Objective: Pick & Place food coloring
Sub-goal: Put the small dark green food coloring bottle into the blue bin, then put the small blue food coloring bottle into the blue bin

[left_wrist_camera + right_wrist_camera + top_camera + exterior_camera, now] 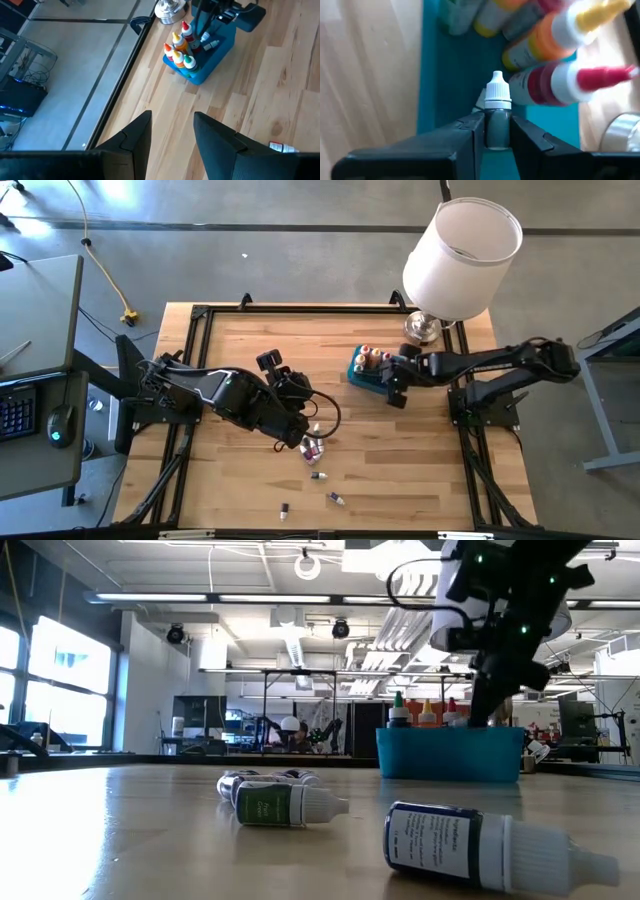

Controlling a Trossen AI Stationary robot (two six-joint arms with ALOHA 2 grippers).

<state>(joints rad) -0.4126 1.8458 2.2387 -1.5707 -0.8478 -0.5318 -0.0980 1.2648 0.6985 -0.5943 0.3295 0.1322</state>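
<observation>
Plastic, light and slick: my right claw (497,131) clamps a white-capped bottle (497,112) mid-body over the teal bin (452,75); left claw (172,132) apart, empty.

Teal bin (216,55), red- and yellow-capped bottles (180,45), pale wood table (420,460).
</observation>
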